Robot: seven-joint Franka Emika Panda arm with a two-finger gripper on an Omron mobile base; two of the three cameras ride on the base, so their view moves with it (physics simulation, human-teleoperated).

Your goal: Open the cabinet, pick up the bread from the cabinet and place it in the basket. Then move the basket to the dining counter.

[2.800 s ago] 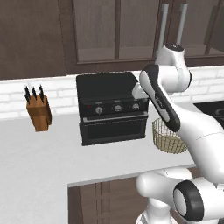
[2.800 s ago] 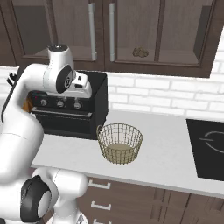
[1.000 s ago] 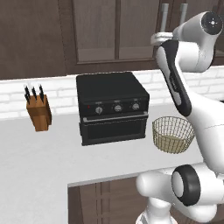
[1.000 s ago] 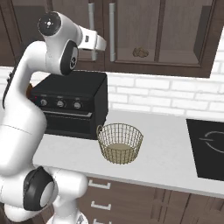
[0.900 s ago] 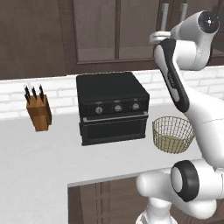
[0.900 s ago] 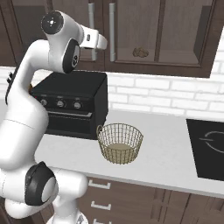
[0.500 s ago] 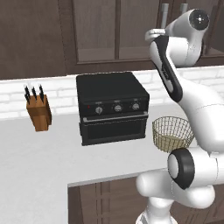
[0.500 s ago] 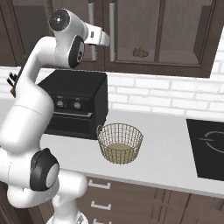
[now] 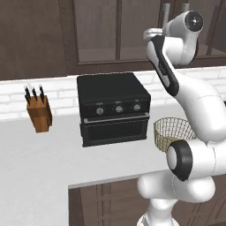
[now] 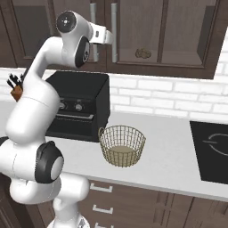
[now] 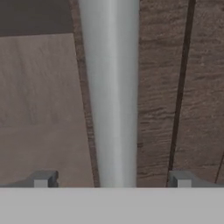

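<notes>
— So, where are your fingers right now?

— Up high, at the cabinet (image 10: 147, 31). My gripper (image 11: 112, 179) is spread wide, one fingertip (image 11: 43, 179) on each side of a grey bar handle (image 11: 110, 92), and nothing is clamped. In my hand view the handle runs straight up between the tips, with the dark wood of the door behind it. I can't tell whether either tip is touching the bar.

— Which handle is it?

— From the right base view, my hand reaches to the left one of two vertical handles (image 10: 93, 31) that stand side by side where the doors meet. The doors are shut.

— Can you see the bread?

— Yes, the bread (image 10: 143, 53) is a small brown lump behind the glass of the right-hand door, sitting on the shelf inside, to the right of my hand.

— And the basket?

— The basket (image 10: 122, 145) stands upright on the white worktop (image 10: 173, 151) below, just beside the black oven (image 10: 79, 104), on its right. It holds nothing that I can make out. In the left base view the basket (image 9: 172, 132) is partly behind my own arm, and a wooden knife block (image 9: 39, 114) sits well off to the oven's left.
</notes>
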